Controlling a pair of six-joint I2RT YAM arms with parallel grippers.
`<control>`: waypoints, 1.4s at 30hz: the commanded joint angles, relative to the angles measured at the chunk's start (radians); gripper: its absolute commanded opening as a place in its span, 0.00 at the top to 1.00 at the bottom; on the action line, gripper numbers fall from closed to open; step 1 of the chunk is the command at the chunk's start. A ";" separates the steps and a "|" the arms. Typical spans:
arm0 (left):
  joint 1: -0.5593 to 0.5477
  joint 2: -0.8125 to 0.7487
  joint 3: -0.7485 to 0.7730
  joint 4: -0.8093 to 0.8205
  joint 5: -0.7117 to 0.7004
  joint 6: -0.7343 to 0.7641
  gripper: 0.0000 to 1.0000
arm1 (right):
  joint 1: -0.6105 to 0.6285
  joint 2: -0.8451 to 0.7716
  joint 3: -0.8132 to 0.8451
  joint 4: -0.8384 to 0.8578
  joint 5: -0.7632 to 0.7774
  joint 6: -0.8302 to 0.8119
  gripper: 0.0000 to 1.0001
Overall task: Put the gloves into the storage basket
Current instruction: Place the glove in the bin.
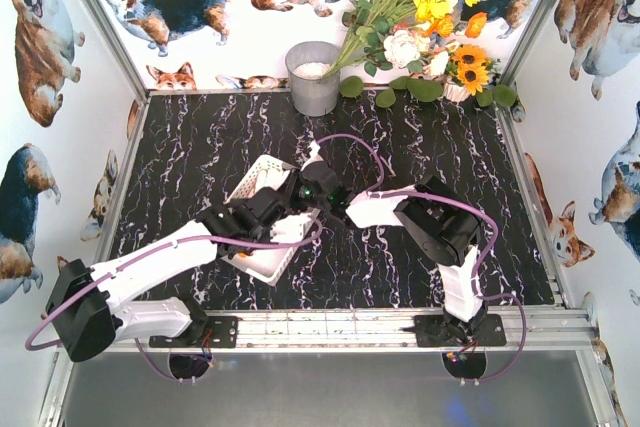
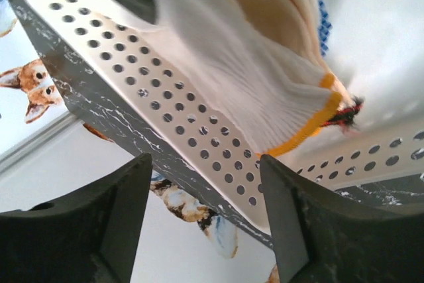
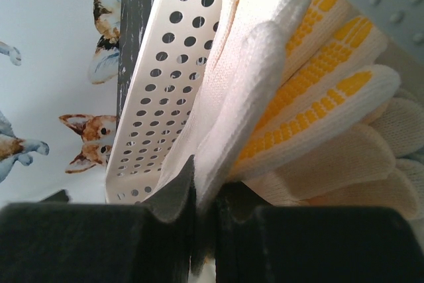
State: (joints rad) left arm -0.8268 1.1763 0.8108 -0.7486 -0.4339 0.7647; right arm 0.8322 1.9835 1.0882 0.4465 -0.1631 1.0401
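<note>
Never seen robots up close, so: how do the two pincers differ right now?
The left pincer is open, holding nothing; the right pincer is shut on a white glove. The left pincer faces a glove's orange-trimmed cuff; the right pincer faces glove fingers with yellow grip dots. Both are at the perforated white basket.

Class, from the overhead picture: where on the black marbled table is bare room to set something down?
Bare: the back-left patch between left wall and grey metal bucket; the right strip beside the right arm. Crowded: the centre, both arms over the white perforated plastic basket holding white knit gloves.
</note>
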 commanded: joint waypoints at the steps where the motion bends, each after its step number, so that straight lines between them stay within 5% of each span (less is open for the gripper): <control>1: 0.006 -0.014 0.076 -0.050 -0.012 -0.080 0.37 | 0.014 0.003 -0.005 0.042 0.016 -0.013 1.00; 14: 0.082 -0.153 0.143 0.028 0.042 -0.384 0.40 | 0.043 -0.038 -0.002 -0.011 0.063 -0.001 1.00; 24: 0.180 -0.184 0.175 0.166 0.051 -0.857 0.33 | 0.101 -0.085 -0.002 -0.123 0.213 0.062 1.00; 32: 0.229 -0.192 0.074 0.219 0.078 -1.282 0.44 | 0.162 -0.088 0.039 -0.323 0.377 0.136 1.00; 42: 0.242 -0.138 -0.087 0.293 0.096 -1.460 0.76 | 0.173 -0.122 0.082 -0.421 0.421 0.105 0.93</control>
State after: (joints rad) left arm -0.5961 1.0283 0.7784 -0.4969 -0.3183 -0.5911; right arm 0.9997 1.9312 1.1233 0.0887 0.1955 1.1679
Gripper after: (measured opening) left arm 0.286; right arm 0.101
